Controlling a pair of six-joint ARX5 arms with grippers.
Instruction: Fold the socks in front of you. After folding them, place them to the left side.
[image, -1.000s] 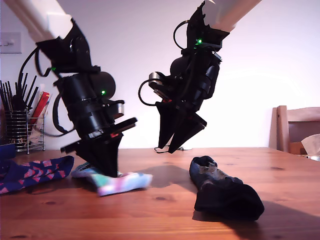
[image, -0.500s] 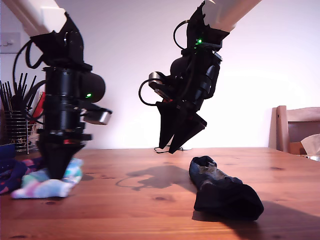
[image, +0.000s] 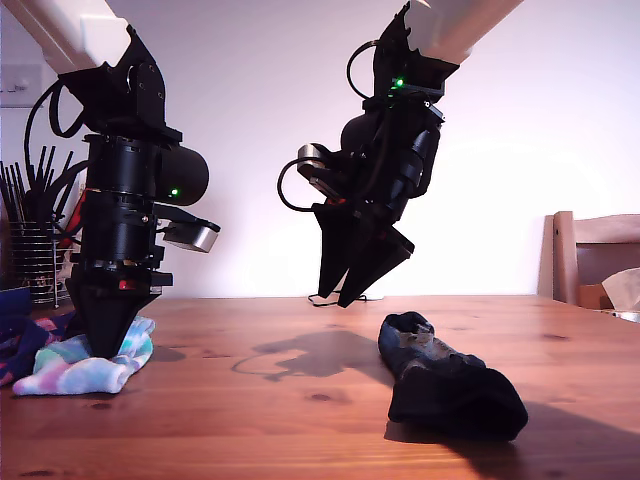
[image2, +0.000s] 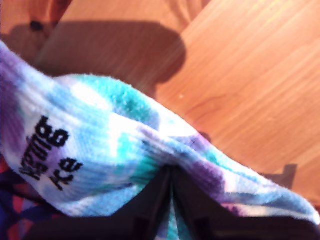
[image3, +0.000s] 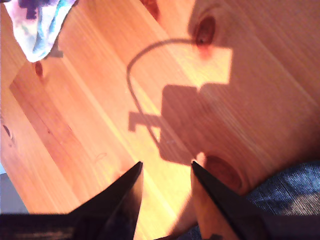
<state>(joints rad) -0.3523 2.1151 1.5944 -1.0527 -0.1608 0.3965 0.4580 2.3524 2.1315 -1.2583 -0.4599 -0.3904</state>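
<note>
Since half a second ago, my first gripper (image: 108, 345) has barely shifted; a second ago it was dragging the tie-dye sock (image: 80, 366) leftward in the exterior view, nearer the middle of the table (image: 300, 400). Now it stands upright at the exterior view's left, jaws pinched together on the sock, which bunches on the wood and overlaps the navy-and-pink patterned sock (image: 20, 335) at the far left edge. First wrist view shows fabric gathered at the closed jaw tips, black lettering visible. My second gripper (image: 345, 295) hangs above the table centre, unchanged, jaws narrowly parted and holding nothing. Dark sock (image: 445, 385) lies crumpled to the right in the exterior view, near side, untouched. Utensil rack (image: 35, 250) stands far left.
</note>
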